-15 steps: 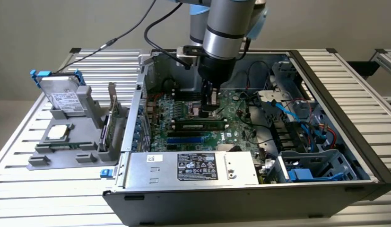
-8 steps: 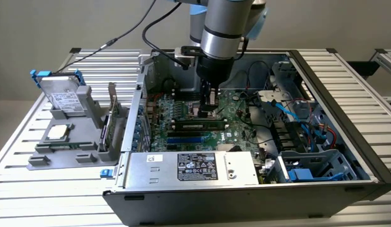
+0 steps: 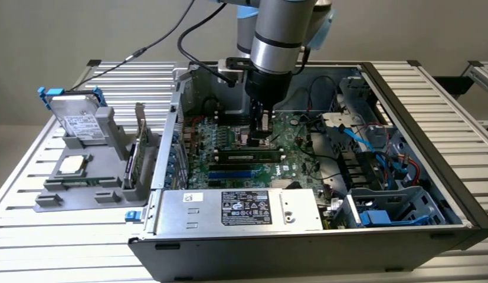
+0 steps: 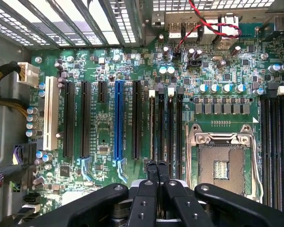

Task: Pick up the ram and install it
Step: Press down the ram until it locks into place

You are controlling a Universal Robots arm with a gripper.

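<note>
The gripper [image 3: 258,138] was closed, its fingers pressed together with nothing between them. It pointed down into the open computer case [image 3: 307,253], over the circuit board [image 3: 228,141].

The ram [image 3: 248,157] was not in the gripper. In the exterior view it lay along a slot on the board, just at six o'clock of the fingertips, running from nine to three o'clock. It looked seated or nearly so, but whether its end clips had locked could not be told.

In the wrist view the shut gripper [image 4: 157,169] hovered close above the narrow black memory slots [image 4: 165,127], between the long blue slot [image 4: 118,120] and the empty processor socket [image 4: 222,163].

The step in hand seemed to be seating the stick. To do it well, the closed fingertips would bear squarely on the stick's top edge. The push would go straight down without leaning, so that the stick did not tilt in its slot or scrape nearby parts.

The arm stood nearly upright over the middle of the case, with the wrist vertical and its cables trailing off toward eleven o'clock. The power supply [image 3: 236,209] sat well apart at six o'clock, and a grey parts holder [image 3: 78,171] lay outside the case at nine o'clock.
</note>
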